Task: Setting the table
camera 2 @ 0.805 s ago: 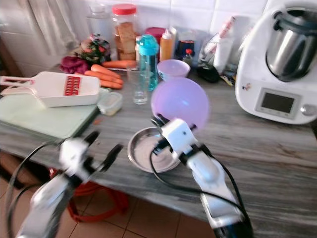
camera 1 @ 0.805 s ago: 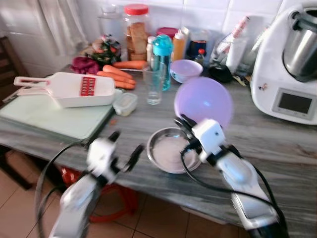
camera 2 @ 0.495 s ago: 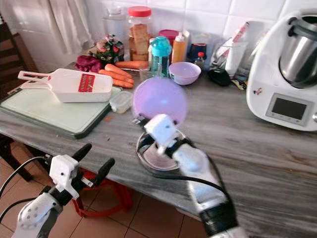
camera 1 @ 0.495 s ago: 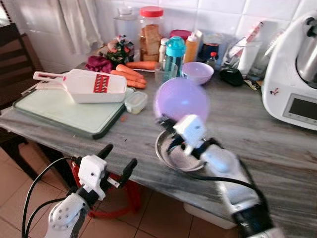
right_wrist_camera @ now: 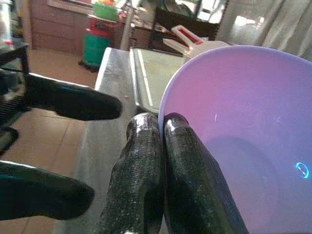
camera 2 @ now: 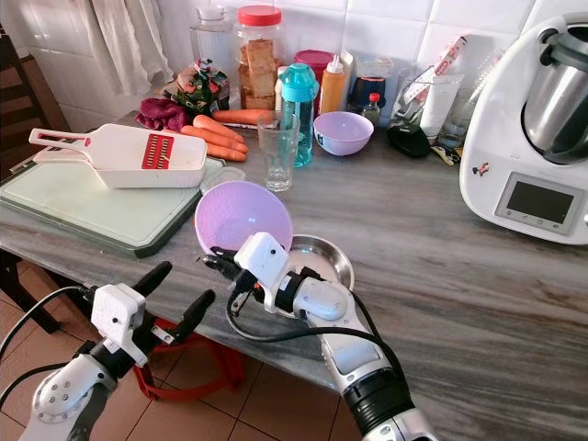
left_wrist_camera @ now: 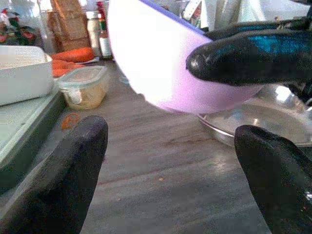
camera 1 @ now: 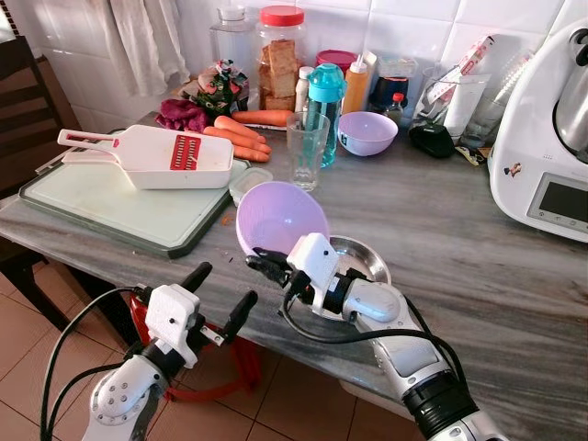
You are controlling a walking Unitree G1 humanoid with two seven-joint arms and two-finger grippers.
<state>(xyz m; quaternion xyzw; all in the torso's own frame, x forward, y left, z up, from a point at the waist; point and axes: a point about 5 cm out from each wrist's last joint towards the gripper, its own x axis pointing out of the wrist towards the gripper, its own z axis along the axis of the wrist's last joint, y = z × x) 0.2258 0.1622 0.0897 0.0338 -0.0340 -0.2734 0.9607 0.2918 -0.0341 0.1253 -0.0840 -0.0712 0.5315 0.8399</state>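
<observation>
Here the right gripper (camera 1: 260, 263) pinches the rim of a lilac bowl (camera 1: 281, 216), one finger inside the rim and one outside, so that the bowl is held tilted above the grey stone counter (camera 1: 478, 266) with its hollow facing the camera. The bowl hangs just beside, and partly in front of, a shallow steel dish (camera 1: 366, 258) that rests on the counter near its front edge. The left gripper (camera 1: 220, 292) is raised in front of the counter edge, below and to the left of the bowl, its two black fingers (left_wrist_camera: 68, 180) spread apart and grasping nothing. In the left wrist view the bowl (left_wrist_camera: 161, 58) and the steel dish (left_wrist_camera: 258, 119) lie between and beyond those fingers. Farther back stand an empty glass (camera 1: 306, 150), a teal-capped bottle (camera 1: 324, 106) and a second lilac bowl (camera 1: 367, 132). To the left, a white slicer (camera 1: 152, 156) lies on a pale green cutting board (camera 1: 110, 207), with carrots (camera 1: 237, 138) behind it and a small lidded container (camera 1: 246, 182) at the board's right edge. A white kitchen machine (camera 1: 549, 138) occupies the right end of the counter.
</observation>
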